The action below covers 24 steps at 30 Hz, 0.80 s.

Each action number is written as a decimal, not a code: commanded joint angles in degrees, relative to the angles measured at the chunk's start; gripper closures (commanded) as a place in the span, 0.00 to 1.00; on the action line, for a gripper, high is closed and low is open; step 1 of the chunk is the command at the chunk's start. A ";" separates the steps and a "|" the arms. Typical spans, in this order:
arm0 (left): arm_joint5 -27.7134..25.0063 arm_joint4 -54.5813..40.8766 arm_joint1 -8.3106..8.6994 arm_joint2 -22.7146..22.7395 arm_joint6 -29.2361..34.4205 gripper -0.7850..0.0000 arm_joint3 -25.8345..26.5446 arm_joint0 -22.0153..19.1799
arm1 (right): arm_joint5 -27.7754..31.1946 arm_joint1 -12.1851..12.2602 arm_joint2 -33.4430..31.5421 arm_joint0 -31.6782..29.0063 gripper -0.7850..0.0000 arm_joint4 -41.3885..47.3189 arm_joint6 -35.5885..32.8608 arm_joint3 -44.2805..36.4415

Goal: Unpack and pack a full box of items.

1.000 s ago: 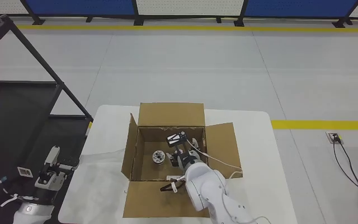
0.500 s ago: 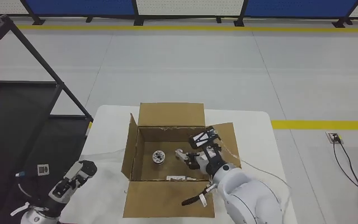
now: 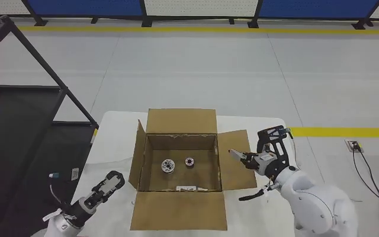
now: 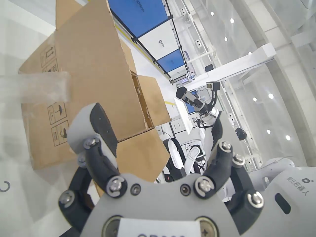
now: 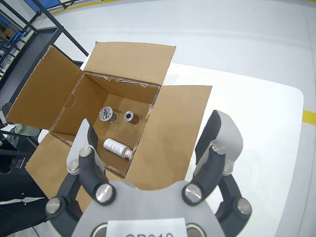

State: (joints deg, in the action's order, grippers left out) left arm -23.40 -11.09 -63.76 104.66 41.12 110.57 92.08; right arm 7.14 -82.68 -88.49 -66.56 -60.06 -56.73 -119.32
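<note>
Brown cardboard box (image 3: 180, 120) on white table (image 3: 115, 136), flaps out. Holds a white bottle (image 5: 116, 147) flat by the near wall, long axis along that wall, plus a flanged metal part (image 5: 107, 114) and metal cylinder (image 5: 129, 116) farther in. Empty right gripper (image 5: 151, 127), spread wide, over the box's right edge, aimed roughly level; bottle nearest. Empty left gripper (image 4: 158, 122), spread, low outside the left wall. Right arm is drawing back.

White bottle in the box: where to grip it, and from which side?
Take the white bottle around the middle of its body, straight down from above, closing across its width. It lies on its side on the box floor, cap end close to a wall, so the walls likely block any sideways approach.
</note>
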 commanded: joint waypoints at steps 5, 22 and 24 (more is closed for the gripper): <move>0.28 -0.43 -0.02 -0.13 -0.10 0.00 0.03 0.02 | 0.03 0.01 -0.01 -0.13 0.00 0.07 0.35 0.10; 11.42 9.55 0.44 -10.80 1.41 0.00 -0.15 -10.39 | 0.38 2.74 -8.59 12.31 0.00 16.22 -13.55 25.94; 12.22 10.54 0.51 -11.93 2.23 0.00 -0.51 -11.10 | 2.50 2.98 -7.30 13.87 0.00 18.45 -16.18 28.45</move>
State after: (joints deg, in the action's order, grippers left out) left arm -11.55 -1.05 -63.29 93.26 42.98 110.22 81.28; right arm 8.52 -79.79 -96.39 -53.42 -42.79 -71.67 -92.04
